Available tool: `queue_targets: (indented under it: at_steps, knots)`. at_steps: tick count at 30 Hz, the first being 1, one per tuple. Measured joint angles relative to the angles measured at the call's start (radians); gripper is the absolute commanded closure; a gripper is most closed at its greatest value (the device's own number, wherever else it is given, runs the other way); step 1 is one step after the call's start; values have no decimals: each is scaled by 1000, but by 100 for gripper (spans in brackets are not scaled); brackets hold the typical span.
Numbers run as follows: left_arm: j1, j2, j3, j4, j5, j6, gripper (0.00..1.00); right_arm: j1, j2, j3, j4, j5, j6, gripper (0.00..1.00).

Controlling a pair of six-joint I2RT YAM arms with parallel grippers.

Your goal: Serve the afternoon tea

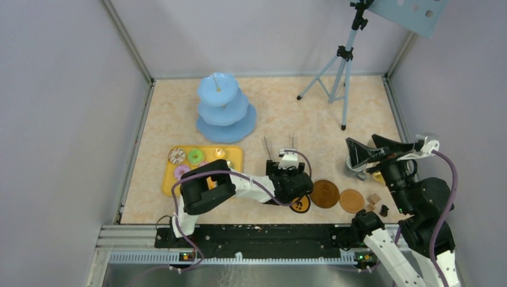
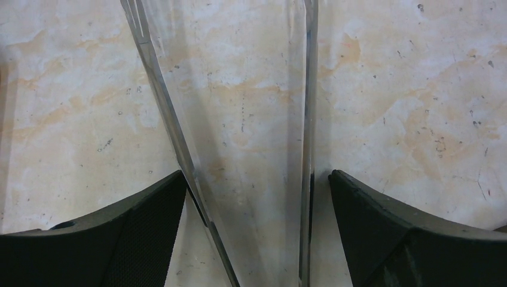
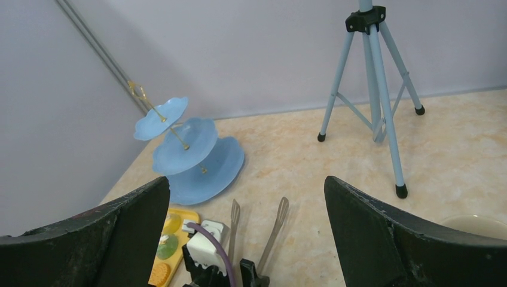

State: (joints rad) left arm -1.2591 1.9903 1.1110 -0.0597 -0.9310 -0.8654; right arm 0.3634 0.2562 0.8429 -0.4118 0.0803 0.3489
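Observation:
The light-blue three-tier stand [image 1: 226, 110] stands at the back left and also shows in the right wrist view [image 3: 191, 149]; its tiers look bare. Several toy pastries [image 1: 195, 156] lie on the flat yellow tray [image 1: 234, 156]. Two round brown coasters [image 1: 324, 194] lie near the front. A grey mug [image 1: 354, 168] is partly hidden under my right gripper [image 1: 372, 149], which is open, empty and raised [image 3: 247, 185]. My left gripper [image 1: 284, 167] is open low over the table and straddles the long metal tongs [image 2: 309, 119]; its left finger [image 2: 161, 203] touches one arm.
A blue tripod [image 1: 344, 66] stands at the back right. A black and orange disc [image 1: 301, 204] lies under the left arm. Small brown pieces [image 1: 375, 199] lie by the right coaster. A cream rim [image 3: 478, 224] shows at the right. Walls enclose the table.

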Motion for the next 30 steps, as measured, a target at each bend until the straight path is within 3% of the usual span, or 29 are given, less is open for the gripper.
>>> queue_targets:
  at_steps: [13, 21, 30]
  knots:
    - [1, 0, -11, 43, 8, 58, 20, 0, 1, -12, 0, -1, 11, 1]
    - [1, -47, -86, 103, 21, 149, 12, 0, 7, -12, -1, 0, 11, 1]
    - [3, -58, -108, 117, 51, 104, 15, 0, 10, -21, 6, -1, 11, 1]
